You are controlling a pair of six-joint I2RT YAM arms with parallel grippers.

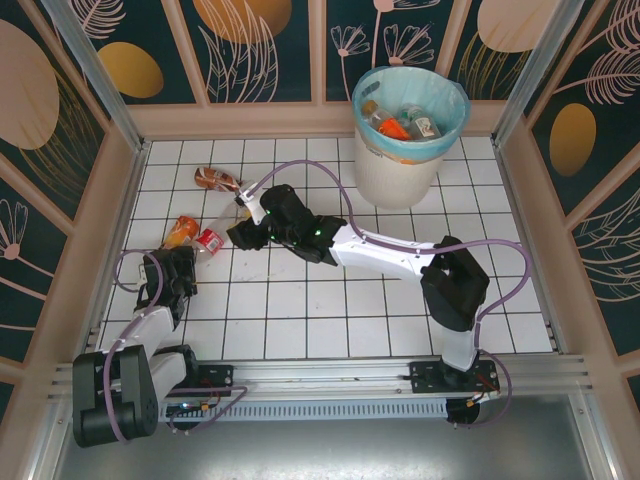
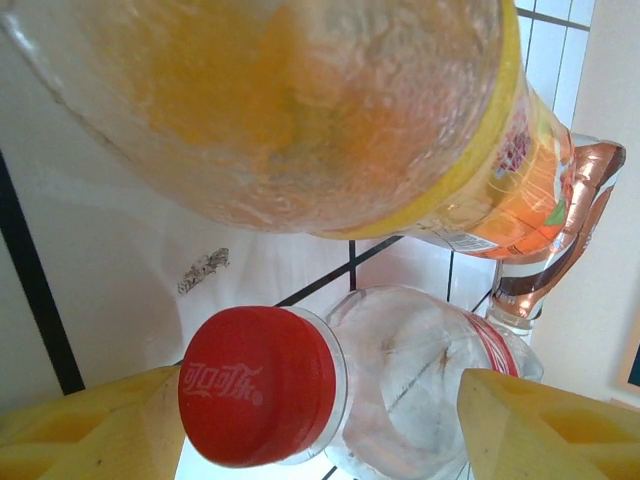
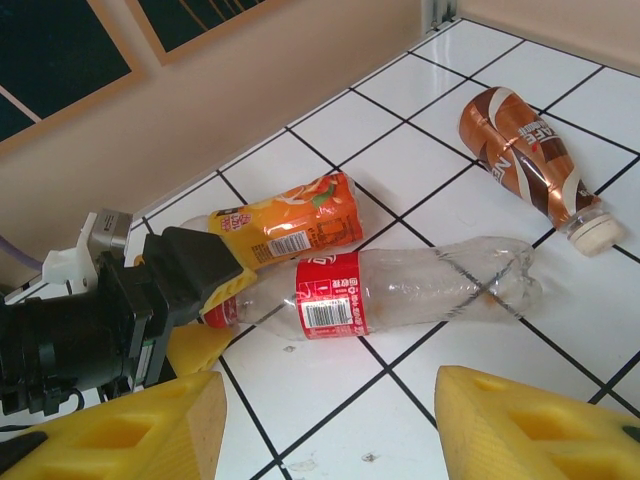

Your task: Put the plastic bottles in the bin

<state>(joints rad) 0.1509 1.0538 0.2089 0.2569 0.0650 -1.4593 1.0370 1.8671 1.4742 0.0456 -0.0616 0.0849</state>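
Three plastic bottles lie at the table's far left: a clear one with a red label [image 1: 212, 238] [image 3: 400, 285], an orange one [image 1: 180, 231] [image 3: 290, 225] and a crumpled brown one [image 1: 215, 179] [image 3: 525, 155]. My left gripper [image 1: 185, 258] [image 2: 320, 430] is open, its yellow fingers on either side of the clear bottle's red cap [image 2: 258, 385]. Open too, my right gripper [image 1: 240, 235] [image 3: 330, 425] hovers just near of the clear bottle's middle with nothing between its fingers. The white bin [image 1: 400, 170] with a blue bag stands at the back right, with several bottles [image 1: 395, 127] inside.
Wooden walls close the table [image 1: 330, 310] at the left, back and right; the bottles lie near the left wall [image 3: 250, 90]. The right arm [image 1: 390, 250] stretches across the middle of the white tiled table.
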